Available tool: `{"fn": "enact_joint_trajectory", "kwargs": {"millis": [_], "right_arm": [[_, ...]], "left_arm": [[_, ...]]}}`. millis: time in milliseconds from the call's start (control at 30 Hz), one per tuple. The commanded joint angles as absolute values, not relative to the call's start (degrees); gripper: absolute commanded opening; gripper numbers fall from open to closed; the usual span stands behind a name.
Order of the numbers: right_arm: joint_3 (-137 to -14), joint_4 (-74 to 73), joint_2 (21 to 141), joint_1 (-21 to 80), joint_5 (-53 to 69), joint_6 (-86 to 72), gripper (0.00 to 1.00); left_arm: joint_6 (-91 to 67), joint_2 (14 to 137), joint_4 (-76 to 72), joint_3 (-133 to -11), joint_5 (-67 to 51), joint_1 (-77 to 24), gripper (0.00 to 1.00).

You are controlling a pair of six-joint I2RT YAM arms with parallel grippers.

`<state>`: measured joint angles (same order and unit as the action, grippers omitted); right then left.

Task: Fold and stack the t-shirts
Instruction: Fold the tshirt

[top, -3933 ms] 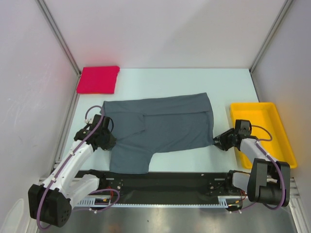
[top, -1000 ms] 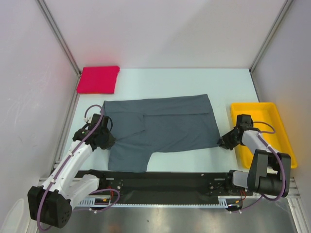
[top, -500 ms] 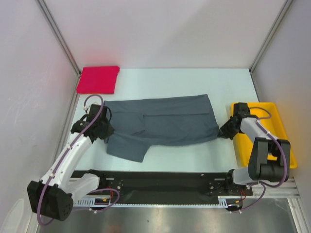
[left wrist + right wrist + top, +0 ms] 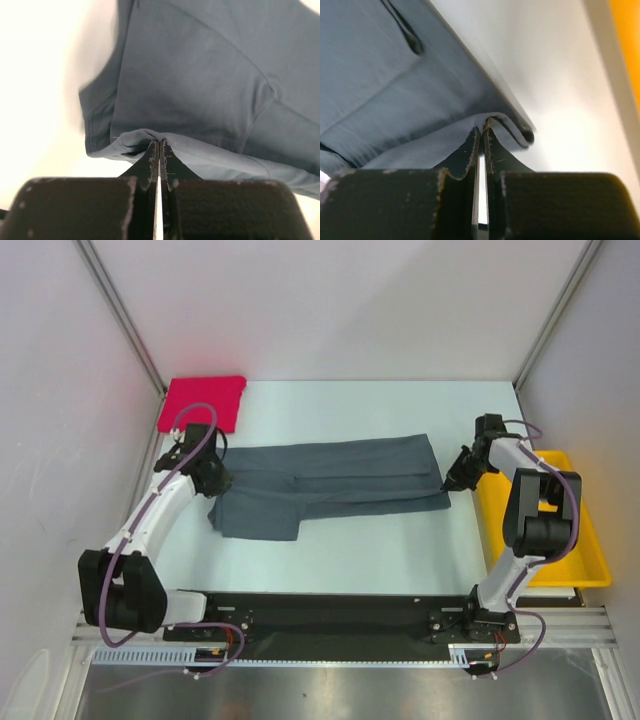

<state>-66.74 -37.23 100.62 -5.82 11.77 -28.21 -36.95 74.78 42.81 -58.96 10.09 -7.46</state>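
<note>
The slate-grey t-shirt (image 4: 330, 485) lies across the middle of the table, its near half lifted and folded back over the far half. My left gripper (image 4: 213, 483) is shut on the shirt's left edge; the pinched fold shows in the left wrist view (image 4: 159, 142). My right gripper (image 4: 449, 480) is shut on the shirt's right edge, seen in the right wrist view (image 4: 483, 127). The pinkish-red t-shirt (image 4: 203, 403) lies folded at the far left corner, apart from both grippers.
A yellow plastic tray (image 4: 560, 530) stands at the right edge of the table, under my right arm. White walls close in the table on three sides. A black rail (image 4: 330, 615) runs along the near edge.
Both grippers have carried the grey shirt's near edge away from me, towards the far edge. The shirt has gone from spread flat to a narrower band folded over itself.
</note>
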Motion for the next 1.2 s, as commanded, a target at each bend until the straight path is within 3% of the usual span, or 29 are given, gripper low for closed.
{"fn": "enact_joint_trajectory", "kwargs": {"millis": [0,400,1167], "right_arm": [[-71.71,-40.34,104.48,-5.54,15.02,-24.44,0.06],[-81.2,-43.15,112.23,-5.01,15.73,-24.52,0.08],[-85.78,-44.3,116.89,-5.01,15.56,-24.61,0.1]], "left_arm": [[-34.72,76.11,39.56,-62.23,8.98,-4.58,0.0],[-33.4,86.47,38.76,-68.2,7.73,-3.78,0.0],[-31.99,98.43,37.18,-75.93,6.68,-3.08,0.0]]}}
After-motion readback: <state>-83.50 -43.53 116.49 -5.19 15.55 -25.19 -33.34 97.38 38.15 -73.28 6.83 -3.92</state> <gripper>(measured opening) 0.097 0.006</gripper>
